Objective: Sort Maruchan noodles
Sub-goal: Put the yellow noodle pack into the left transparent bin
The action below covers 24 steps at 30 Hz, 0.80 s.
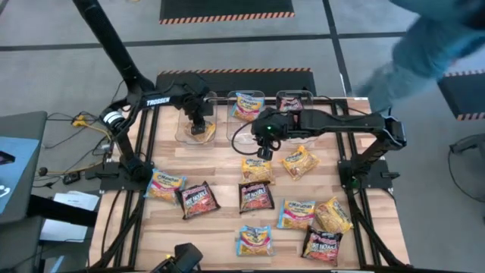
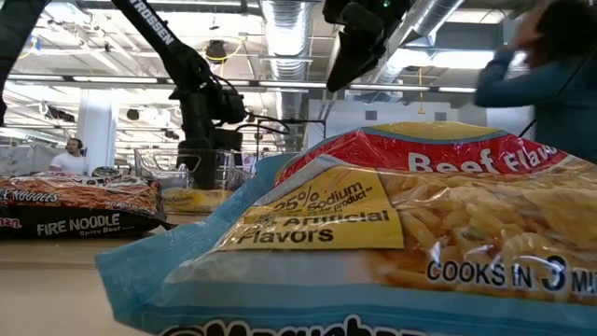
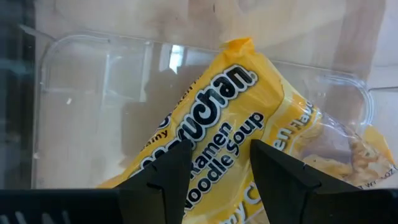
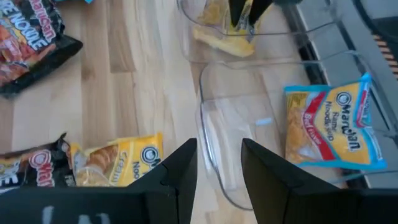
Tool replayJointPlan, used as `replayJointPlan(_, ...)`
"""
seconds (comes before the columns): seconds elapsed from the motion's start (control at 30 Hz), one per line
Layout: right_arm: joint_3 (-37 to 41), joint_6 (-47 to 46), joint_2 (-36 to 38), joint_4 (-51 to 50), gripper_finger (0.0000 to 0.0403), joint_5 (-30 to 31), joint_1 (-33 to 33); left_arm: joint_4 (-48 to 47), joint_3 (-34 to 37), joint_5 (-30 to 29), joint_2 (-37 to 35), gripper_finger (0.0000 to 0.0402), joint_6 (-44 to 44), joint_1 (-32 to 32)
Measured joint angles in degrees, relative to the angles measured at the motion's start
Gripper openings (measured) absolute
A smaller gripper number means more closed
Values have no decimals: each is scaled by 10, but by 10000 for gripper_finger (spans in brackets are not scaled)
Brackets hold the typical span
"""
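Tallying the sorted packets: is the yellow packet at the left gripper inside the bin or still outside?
Inside. The left wrist view shows the yellow packet within the clear bin's walls, with the left gripper open just above it.

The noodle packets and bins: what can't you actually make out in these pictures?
- High view: third bin, its near part hidden by the right arm.
- Low view: most of the table, blocked by a blue packet.
- Left wrist view: yellow packet, its lower end hidden behind the left end effector.
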State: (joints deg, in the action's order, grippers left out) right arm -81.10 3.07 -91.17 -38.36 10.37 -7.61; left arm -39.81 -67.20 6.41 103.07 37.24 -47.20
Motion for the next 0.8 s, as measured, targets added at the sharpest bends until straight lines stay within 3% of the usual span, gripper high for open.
replayJointPlan(0.17, 0, 0, 2, -3, 150, 0, 1, -2, 0, -2, 0, 125, -10, 4)
replayJointPlan(0.4, 0, 0, 2, -2, 150, 1, -2, -2, 2, 21, 1, 11, -25, 4)
replayJointPlan(0.8, 0, 0, 2, 0, 150, 2, -16, -16, 4, 42, -24, 0, -38, 4)
